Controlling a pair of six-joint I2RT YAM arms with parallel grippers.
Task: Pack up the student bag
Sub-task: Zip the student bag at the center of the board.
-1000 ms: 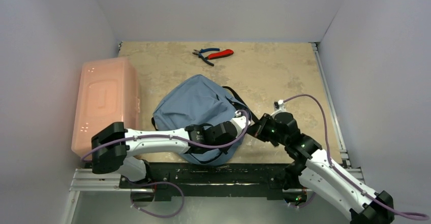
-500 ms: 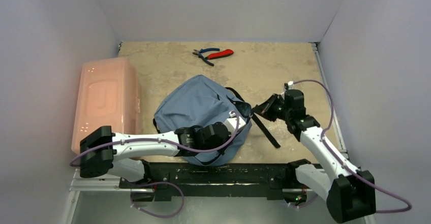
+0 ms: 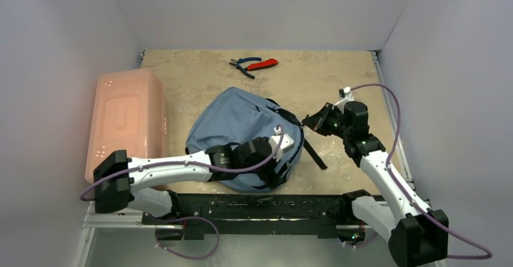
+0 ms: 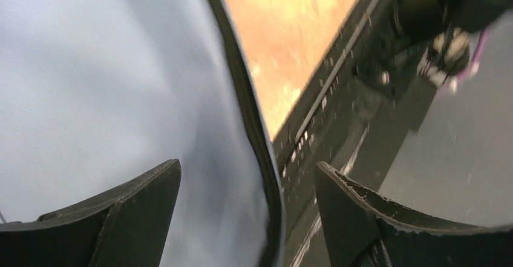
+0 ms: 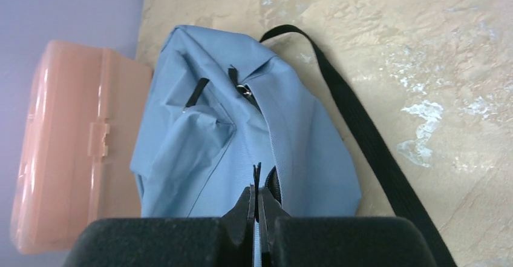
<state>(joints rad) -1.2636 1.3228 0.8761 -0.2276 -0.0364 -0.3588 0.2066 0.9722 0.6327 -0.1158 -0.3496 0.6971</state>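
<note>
The grey-blue student bag [image 3: 239, 121] lies in the middle of the table, its black strap [image 3: 313, 153] trailing to the right. My left gripper [image 3: 283, 163] hangs open over the bag's near right edge. In the left wrist view its fingers [image 4: 247, 164] straddle the bag's fabric [image 4: 91, 85] and dark trim without touching. My right gripper [image 3: 310, 122] is at the bag's right side. In the right wrist view it [image 5: 257, 189] is shut on a thin black zip tab beside the bag's [image 5: 205, 140] zipper; the strap [image 5: 363, 140] runs past on the right.
A translucent pink plastic box [image 3: 127, 118] stands along the left wall, also seen as the pink box [image 5: 60, 146] from the right wrist. Red and blue pliers [image 3: 254, 65] lie at the far edge. The black mounting rail [image 3: 242, 206] runs along the near edge.
My left gripper has opened and let go of the bag. The right arm has swung back and to the right, still shut on the tab, and the bag has shifted slightly.
</note>
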